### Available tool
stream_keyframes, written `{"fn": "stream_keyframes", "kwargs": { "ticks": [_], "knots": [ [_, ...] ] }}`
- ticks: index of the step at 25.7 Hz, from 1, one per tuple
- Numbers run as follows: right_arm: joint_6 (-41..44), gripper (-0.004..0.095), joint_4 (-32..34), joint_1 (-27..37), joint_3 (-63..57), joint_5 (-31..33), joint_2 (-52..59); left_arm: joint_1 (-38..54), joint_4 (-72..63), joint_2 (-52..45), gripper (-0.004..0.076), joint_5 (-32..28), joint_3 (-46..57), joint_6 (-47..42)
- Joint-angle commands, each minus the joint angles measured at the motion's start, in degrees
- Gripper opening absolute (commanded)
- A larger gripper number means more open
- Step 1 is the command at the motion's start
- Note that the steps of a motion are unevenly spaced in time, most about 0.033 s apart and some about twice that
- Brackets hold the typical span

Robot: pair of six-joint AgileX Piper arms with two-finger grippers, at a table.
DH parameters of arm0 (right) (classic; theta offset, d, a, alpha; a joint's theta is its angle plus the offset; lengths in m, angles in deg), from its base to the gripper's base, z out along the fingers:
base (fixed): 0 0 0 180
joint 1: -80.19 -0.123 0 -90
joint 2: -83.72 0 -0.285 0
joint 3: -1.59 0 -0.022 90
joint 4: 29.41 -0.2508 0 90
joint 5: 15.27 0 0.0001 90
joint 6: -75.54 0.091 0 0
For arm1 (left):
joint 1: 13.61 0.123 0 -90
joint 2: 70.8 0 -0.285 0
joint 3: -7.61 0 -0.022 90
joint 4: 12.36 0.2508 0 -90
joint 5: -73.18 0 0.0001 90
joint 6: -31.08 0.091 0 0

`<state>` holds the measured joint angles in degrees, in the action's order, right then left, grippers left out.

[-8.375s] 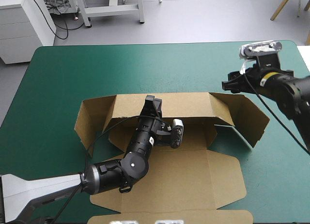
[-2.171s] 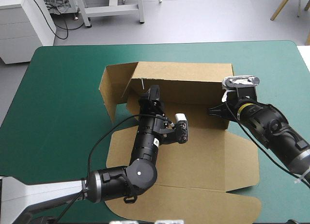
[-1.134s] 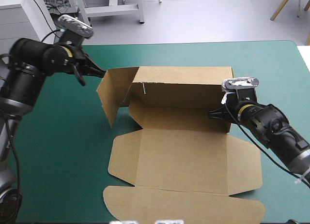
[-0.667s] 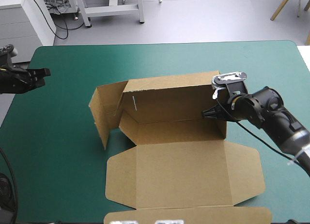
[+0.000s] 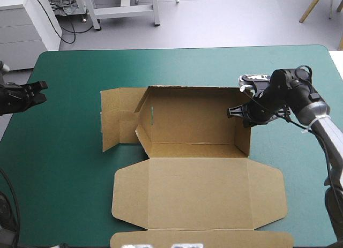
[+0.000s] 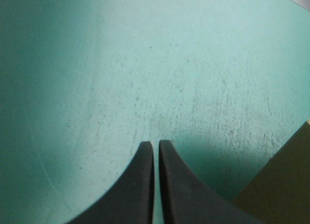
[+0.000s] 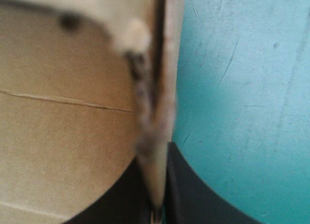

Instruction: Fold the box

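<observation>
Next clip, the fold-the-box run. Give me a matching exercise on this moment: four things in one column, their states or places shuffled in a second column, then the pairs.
Things
1. left end effector, two black fins
2. right end effector
3. wide lid panel of the brown board box
4. the box's left end flap

States
A. lies flat on the teal-green cover, toward the table's near edge
B. shut on the box's right wall
C. swung outward, not tucked in
D. shut on nothing, over bare cover

Pairs: 1-D, 2-B, 3-A, 4-C
</observation>
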<state>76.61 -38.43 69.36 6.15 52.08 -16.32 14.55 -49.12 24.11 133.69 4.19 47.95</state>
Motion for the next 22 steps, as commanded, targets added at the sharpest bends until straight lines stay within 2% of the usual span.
{"fn": "stream_keyframes", "kwargs": {
  "ticks": [1,10,12,14,17,21,22],
  "knots": [
    [-2.0,-0.0014,0.0,1.1,2.3,-2.7,-1.5,0.1,-3.0,-2.3,0.0012,-1.8,-1.2,0.1],
    [-4.0,-0.0011,2.7,1.2,12.5,-5.4,-9.1,0.1,-3.0,-2.3,-0.0004,-1.8,-1.2,0.1],
    [-4.0,0.0018,2.7,1.2,14.0,-5.4,-10.2,0.1,-3.0,-2.3,-0.0005,-1.8,-1.2,0.1],
    [-4.0,0.0089,2.6,1.2,15.1,-5.4,-10.9,0.1,-3.0,-2.3,-0.0005,-1.5,-1.2,0.1],
    [-4.0,0.0293,2.3,1.2,16.7,-5.3,-10.9,0.1,-3.0,-2.3,-0.0006,-1.5,-1.2,0.1],
    [-4.0,0.0713,2.4,1.3,20.0,-3.0,-10.9,0.1,-3.0,-2.3,-0.0010,-1.5,-1.2,0.1],
    [-4.0,0.0856,2.4,1.3,22.1,-0.9,-10.9,0.1,-3.0,-2.3,-0.0010,-1.5,-1.2,0.1]
  ]
}}
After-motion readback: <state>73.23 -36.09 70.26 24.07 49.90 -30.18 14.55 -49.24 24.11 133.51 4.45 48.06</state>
